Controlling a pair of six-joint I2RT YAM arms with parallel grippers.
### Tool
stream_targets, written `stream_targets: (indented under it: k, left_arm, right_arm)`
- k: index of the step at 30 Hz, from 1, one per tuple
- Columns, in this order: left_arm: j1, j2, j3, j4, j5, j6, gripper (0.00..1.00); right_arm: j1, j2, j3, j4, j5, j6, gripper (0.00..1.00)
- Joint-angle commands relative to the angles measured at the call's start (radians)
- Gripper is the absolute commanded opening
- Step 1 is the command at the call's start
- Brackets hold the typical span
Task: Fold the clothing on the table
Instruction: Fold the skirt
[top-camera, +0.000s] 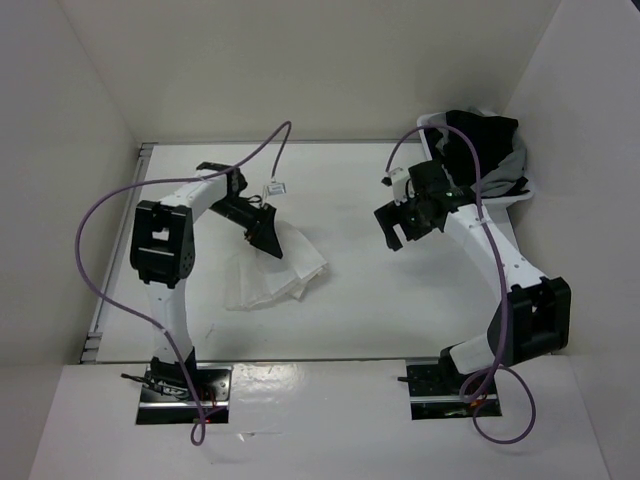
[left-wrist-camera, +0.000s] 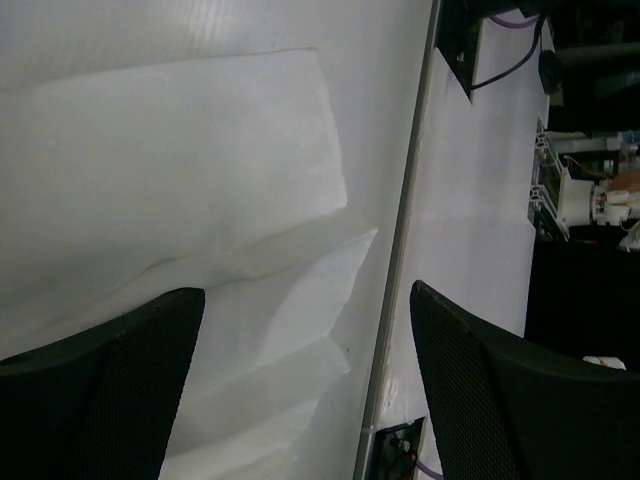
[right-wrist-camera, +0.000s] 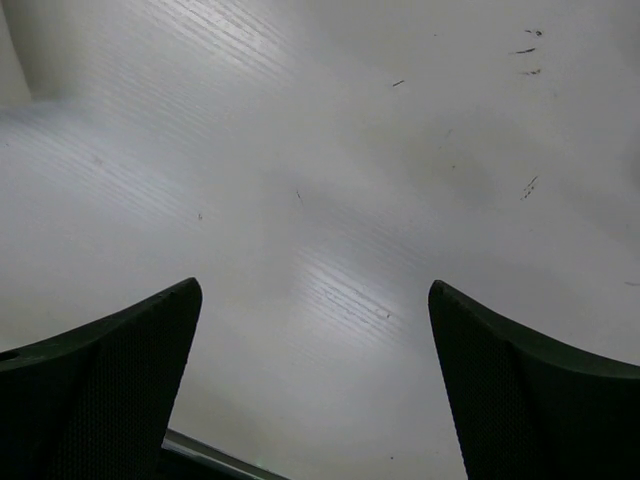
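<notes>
The clothing (top-camera: 272, 274) is a white pleated skirt lying folded in overlapping layers on the table (top-camera: 360, 300), left of centre. My left gripper (top-camera: 268, 238) hangs just over its far edge, open and holding nothing. In the left wrist view the folded layers of the clothing (left-wrist-camera: 200, 190) spread between and beyond the black fingers (left-wrist-camera: 110, 390). My right gripper (top-camera: 397, 226) is open at the right, above bare table (right-wrist-camera: 320, 200), with nothing between its fingers (right-wrist-camera: 530, 400).
A white basket (top-camera: 520, 190) with black and grey garments (top-camera: 485, 145) stands at the back right, behind the right arm. A metal rail (left-wrist-camera: 395, 270) runs along the table's near edge. Purple cables loop off both arms.
</notes>
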Motion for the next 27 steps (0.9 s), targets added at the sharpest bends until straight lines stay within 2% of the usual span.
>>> stream_targets:
  k: [1,8,15,23,27]
  left_arm:
    - [-0.054,0.074,0.052,-0.068,0.083,0.098,0.89]
    - [-0.139,0.215,0.11,-0.068,0.083,0.127,0.87]
    - [-0.257,0.298,0.133,0.105,0.012,-0.007,0.87]
    - [-0.442,0.307,0.196,0.17,-0.038,-0.087,0.87]
    - [-0.442,0.243,0.211,0.15,-0.076,-0.111,0.87]
  right_arm:
    - [-0.014,-0.032,-0.004,0.04,-0.058,0.009,0.98]
    - [-0.023,-0.014,-0.004,0.031,-0.049,0.009,0.98]
    - [-0.045,0.024,0.005,0.031,-0.049,0.018,0.98]
    - [-0.08,0.014,-0.005,0.042,-0.049,0.018,0.98]
    - [-0.15,-0.04,-0.027,0.062,-0.072,0.027,0.98]
